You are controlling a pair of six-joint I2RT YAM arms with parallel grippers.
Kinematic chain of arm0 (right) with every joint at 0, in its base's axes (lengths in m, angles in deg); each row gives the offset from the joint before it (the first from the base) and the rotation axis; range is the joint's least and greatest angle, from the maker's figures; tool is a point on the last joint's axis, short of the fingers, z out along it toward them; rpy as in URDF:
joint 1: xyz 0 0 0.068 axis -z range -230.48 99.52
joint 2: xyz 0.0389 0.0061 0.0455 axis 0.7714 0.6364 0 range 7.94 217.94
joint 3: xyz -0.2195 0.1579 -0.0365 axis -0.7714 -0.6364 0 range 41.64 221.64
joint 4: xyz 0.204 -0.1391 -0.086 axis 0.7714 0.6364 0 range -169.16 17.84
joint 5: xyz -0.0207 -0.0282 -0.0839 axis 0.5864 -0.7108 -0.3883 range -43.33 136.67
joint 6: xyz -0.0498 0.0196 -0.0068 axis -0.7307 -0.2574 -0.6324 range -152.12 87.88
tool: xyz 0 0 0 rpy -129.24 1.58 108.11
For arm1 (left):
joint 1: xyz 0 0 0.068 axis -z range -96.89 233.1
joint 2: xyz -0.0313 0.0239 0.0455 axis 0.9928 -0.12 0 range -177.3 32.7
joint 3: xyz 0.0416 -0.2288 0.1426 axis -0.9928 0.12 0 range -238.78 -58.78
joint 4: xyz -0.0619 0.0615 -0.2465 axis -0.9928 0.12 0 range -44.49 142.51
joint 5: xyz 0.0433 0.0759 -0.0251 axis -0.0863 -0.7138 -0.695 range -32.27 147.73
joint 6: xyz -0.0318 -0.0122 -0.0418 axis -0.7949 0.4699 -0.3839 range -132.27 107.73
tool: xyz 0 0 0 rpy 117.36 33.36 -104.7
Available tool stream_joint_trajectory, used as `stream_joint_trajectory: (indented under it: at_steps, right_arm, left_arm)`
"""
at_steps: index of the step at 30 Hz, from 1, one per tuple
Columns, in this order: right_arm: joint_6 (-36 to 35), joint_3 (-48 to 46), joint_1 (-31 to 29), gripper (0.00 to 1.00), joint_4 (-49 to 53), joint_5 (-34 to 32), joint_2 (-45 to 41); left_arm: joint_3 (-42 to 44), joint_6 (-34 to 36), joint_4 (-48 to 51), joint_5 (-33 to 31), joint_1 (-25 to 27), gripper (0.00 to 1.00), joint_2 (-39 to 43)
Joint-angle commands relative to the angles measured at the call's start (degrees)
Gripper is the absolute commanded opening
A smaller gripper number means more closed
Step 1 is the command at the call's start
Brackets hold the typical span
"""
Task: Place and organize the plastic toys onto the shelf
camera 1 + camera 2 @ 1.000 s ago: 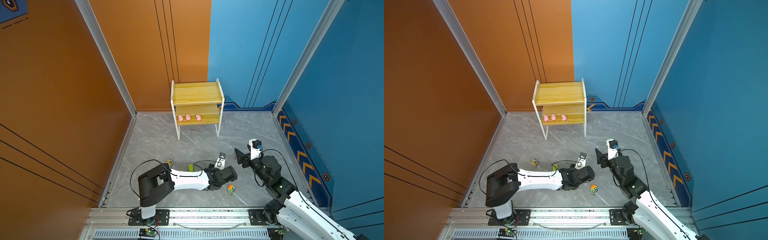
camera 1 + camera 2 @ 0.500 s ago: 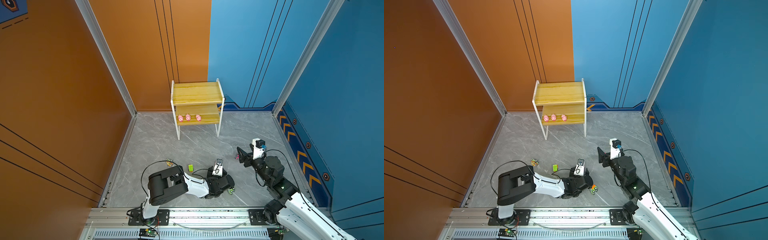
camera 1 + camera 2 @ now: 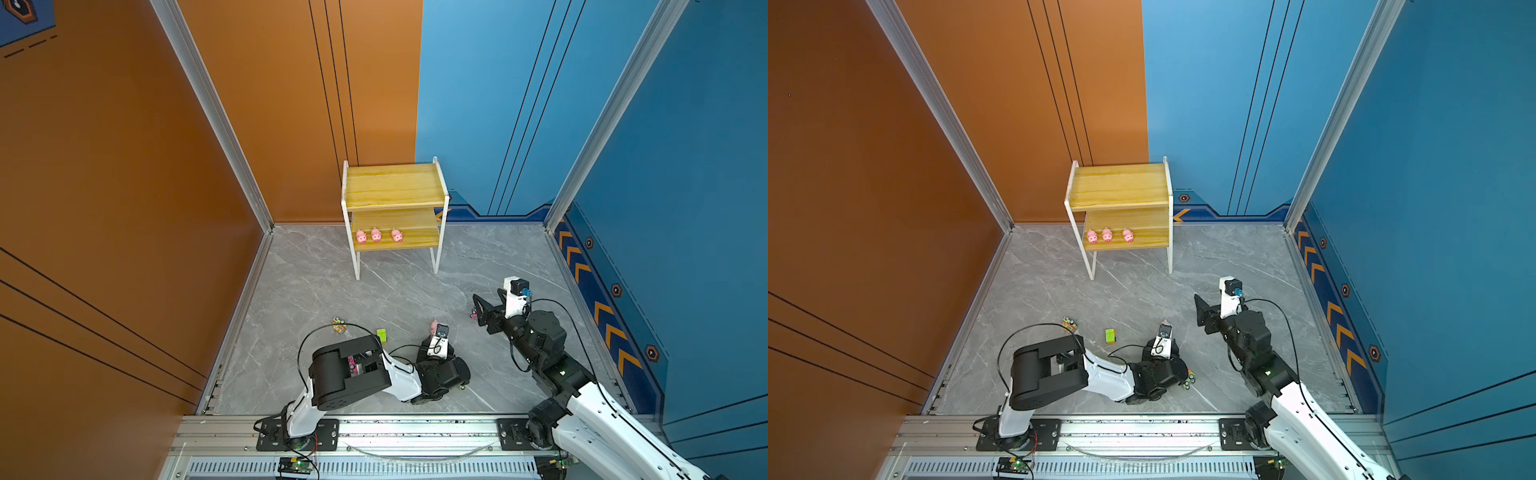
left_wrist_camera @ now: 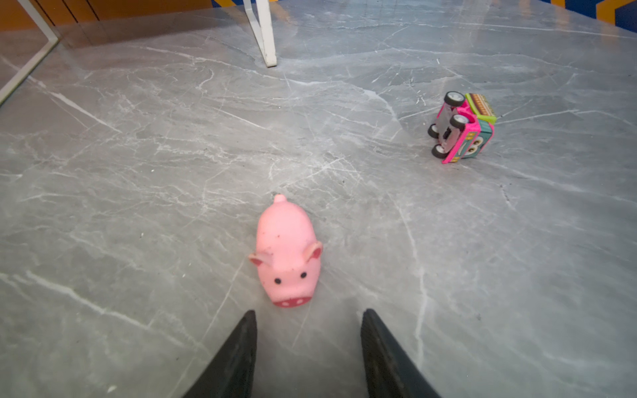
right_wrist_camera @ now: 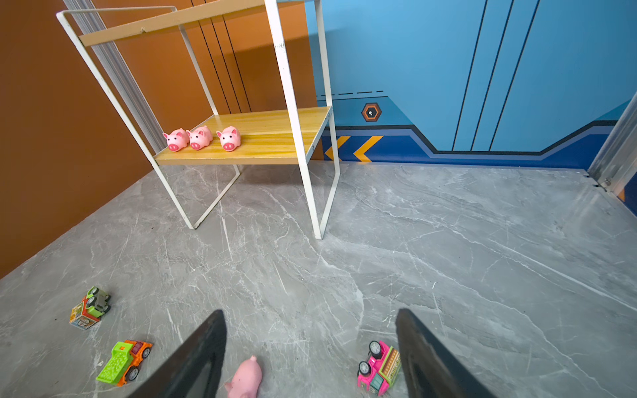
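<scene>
The shelf point(image 3: 395, 187) point(image 3: 1119, 187) stands at the back wall, with three pink pigs point(image 3: 376, 235) point(image 5: 200, 138) in a row on its lower board. A fourth pig point(image 4: 286, 255) point(image 3: 434, 326) lies on the floor, snout toward my left gripper point(image 4: 309, 313). That gripper is open, its tips just short of the snout, with nothing between them. A pink toy car point(image 4: 462, 127) point(image 5: 379, 367) lies on its side below one finger of my right gripper point(image 5: 310, 311) point(image 3: 478, 309). The right gripper is open wide and empty, well above the floor.
A green and orange truck point(image 5: 124, 361) point(image 3: 381, 335) and another small vehicle point(image 5: 90, 308) point(image 3: 339, 325) lie on the floor at the left. An orange and green car point(image 3: 1188, 378) sits against the left arm's wrist. Walls close in the floor on three sides.
My left arm has moved back toward the orange and green car and now points at the pig on the floor, its jaws narrower than before. The right arm has barely shifted.
</scene>
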Motion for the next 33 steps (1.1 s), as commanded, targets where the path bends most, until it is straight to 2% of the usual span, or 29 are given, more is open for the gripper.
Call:
stream_joint_trajectory:
  at_steps: [1,4,8,11,14,21,30,32,33]
  right_arm:
    - [1.1,-1.0,0.6,0.78,-1.9,1.3,-0.7]
    - [1.3,-1.0,0.8,0.78,-2.2,1.6,-0.6]
    - [1.4,-1.1,1.1,0.78,-2.3,1.8,-0.6]
    - [1.4,-1.1,1.2,0.78,-2.4,1.9,-0.6]
    - [1.5,-1.1,1.4,0.78,-2.2,1.9,-0.9]
    - [1.6,-1.1,1.5,0.78,-2.4,2.2,-0.7]
    - [1.6,-1.1,1.6,0.78,-2.5,2.3,-0.5]
    - [1.6,-1.2,1.6,0.78,-2.5,2.3,-0.4]
    - [1.6,-1.2,1.6,0.78,-2.5,2.3,-0.4]
  left_arm:
    - [0.6,-1.9,-0.5,-2.1,-0.9,0.45,-1.1]
    - [1.0,-1.2,-1.7,-2.1,-1.3,0.41,-1.4]
    - [3.3,3.4,-9.5,-0.7,-1.7,0.37,-2.0]
    - [4.3,7.8,-15.7,1.1,-2.1,0.26,-3.0]
    - [6.0,9.3,-20.2,3.2,-2.9,0.19,-2.7]
    - [10.4,13.2,-25.9,7.6,-4.7,0.1,0.6]
    - [14.3,17.2,-26.3,16.2,-7.0,0.08,6.3]
    - [14.4,16.9,-26.2,17.6,-7.4,0.14,6.5]
    - [14.1,16.6,-26.1,17.8,-7.4,0.21,6.2]
